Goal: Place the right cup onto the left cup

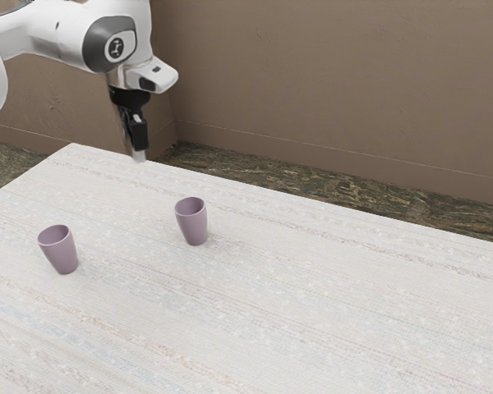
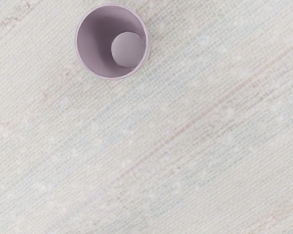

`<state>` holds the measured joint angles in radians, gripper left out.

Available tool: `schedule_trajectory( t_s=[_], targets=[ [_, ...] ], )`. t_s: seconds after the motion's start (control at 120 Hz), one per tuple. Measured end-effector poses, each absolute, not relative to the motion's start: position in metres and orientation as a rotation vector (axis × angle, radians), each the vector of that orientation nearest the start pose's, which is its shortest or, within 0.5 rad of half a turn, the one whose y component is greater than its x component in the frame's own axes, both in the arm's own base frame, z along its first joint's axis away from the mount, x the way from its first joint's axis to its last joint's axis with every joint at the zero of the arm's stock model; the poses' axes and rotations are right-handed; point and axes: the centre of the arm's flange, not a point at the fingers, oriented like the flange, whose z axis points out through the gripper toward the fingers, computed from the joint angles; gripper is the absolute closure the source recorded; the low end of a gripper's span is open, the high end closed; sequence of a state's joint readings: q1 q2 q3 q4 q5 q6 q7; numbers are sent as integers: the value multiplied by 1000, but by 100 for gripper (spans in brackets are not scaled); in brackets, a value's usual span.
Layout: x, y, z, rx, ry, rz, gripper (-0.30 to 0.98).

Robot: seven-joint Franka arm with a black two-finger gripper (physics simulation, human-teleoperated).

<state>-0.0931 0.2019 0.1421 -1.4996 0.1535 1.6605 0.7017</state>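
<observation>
On the table (image 1: 312,312), the exterior view's left cup (image 1: 63,256) and right cup (image 1: 195,226) stand apart, likely light, stiff, slick; grip below the rim. I cannot tell the pincer's (image 1: 138,156) opening.

Soft, bright light covers the table (image 1: 312,320) evenly; the wall (image 1: 329,90) beyond its edge looks dimmer. The wrist view's cup (image 2: 95,36) has a shaded inside, pale rim and faint shadow.

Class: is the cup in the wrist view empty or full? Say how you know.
Empty: the cup shows bare inner walls and a bare bottom.
</observation>
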Motion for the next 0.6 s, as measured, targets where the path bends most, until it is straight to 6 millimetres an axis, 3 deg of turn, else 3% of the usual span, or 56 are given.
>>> schedule_trajectory(
  t_s=[0.1, 0.175, 0.25, 0.425, 0.6],
  targets=[
    [638, 43, 512, -2847, 1033, 145, 0],
    [666, 36, 473, -2838, 1094, 155, 0],
    [685, 34, 447, -2823, 1142, 156, 0],
    [709, 82, 406, -2844, 1154, 141, 0],
    [733, 90, 375, -2806, 1254, 97, 0]
  ],
)
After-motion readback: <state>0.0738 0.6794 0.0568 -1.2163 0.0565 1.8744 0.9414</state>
